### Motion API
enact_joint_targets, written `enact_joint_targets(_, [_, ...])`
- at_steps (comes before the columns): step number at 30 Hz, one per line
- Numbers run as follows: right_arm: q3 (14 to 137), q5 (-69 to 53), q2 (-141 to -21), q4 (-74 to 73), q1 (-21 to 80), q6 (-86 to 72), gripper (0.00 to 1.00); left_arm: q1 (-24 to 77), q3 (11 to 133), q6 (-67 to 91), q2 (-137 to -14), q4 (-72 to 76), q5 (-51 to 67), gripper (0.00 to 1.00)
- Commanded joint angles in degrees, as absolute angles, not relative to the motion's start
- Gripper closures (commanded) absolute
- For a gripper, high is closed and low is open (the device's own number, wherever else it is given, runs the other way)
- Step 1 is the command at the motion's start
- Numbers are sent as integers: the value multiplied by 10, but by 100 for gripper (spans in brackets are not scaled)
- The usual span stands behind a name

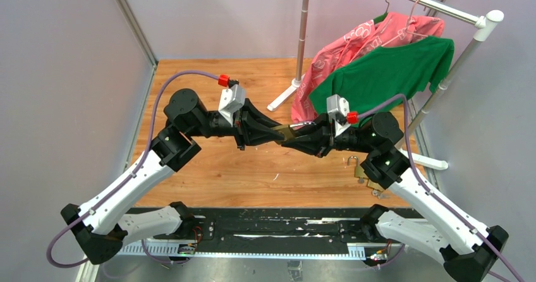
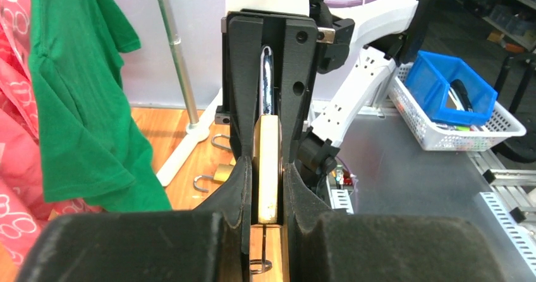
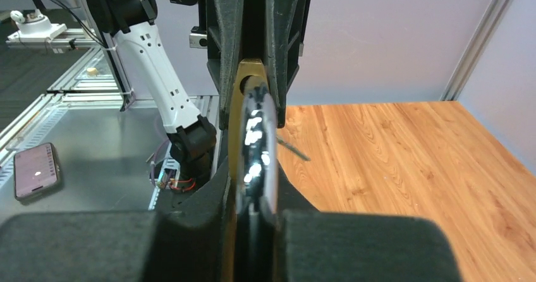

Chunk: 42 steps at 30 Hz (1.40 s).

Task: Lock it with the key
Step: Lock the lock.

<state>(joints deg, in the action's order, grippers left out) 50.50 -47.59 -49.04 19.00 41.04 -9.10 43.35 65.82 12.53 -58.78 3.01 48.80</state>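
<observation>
Left wrist: padlock [image 2: 268, 190] pinched (left gripper [image 2: 268, 162]).

Wooden tabletop [image 1: 253, 168]; grey walls [image 1: 63, 73]; clothes rack [image 1: 305, 29]

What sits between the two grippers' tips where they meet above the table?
A brass padlock: the left gripper clamps its body, the right gripper its shiny shackle. Both wrist views show it clearly; the top view shows only a sliver.

Brass padlock [image 2: 267, 168] aloft, seemingly horizontal.
</observation>
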Motion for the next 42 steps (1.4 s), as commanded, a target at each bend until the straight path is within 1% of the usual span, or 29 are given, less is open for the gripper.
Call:
enact_joint_targets(1, [516,-468,-479,207,413,-91,100,437,664,132,-581,82,500,100])
enact_joint_targets(5, [500,-446,-462,225,412,-90,100,436,655,137,-577,82,481,100])
enact_joint_targets(7, [480,-422,-451,272,413,-103,100,436,648,153,-576,95,472,100])
enact_joint_targets(8, [467,-413,-447,307,413,-120,100,436,642,163,-575,111,470,93])
enact_joint_targets(12, [445,-396,-441,415,413,-149,100,436,607,242,-573,249,447,55])
enact_joint_targets(13, [440,-396,-440,450,413,-155,100,436,597,261,-573,273,426,50])
enact_joint_targets(15, [432,-380,-436,480,413,-160,100,436,586,289,-573,294,398,45])
enact_joint_targets(16, [432,-374,-433,485,413,-155,100,437,585,291,-573,299,403,44])
enact_joint_targets(20, [452,-379,-432,474,413,-144,100,437,605,310,-588,318,425,40])
enact_joint_targets(24, [453,-382,-437,526,412,-167,100,440,608,327,-607,321,411,36])
enact_joint_targets(30, [453,-379,-444,528,412,-171,100,483,615,324,-627,345,401,36])
enact_joint_targets(34, [448,-377,-442,531,412,-174,100,490,616,334,-634,355,382,43])
enact_joint_targets(38, [447,-374,-436,516,413,-168,100,493,618,341,-639,359,377,53])
enact_joint_targets(42, [445,-371,-437,516,412,-167,100,499,622,342,-647,370,376,59])
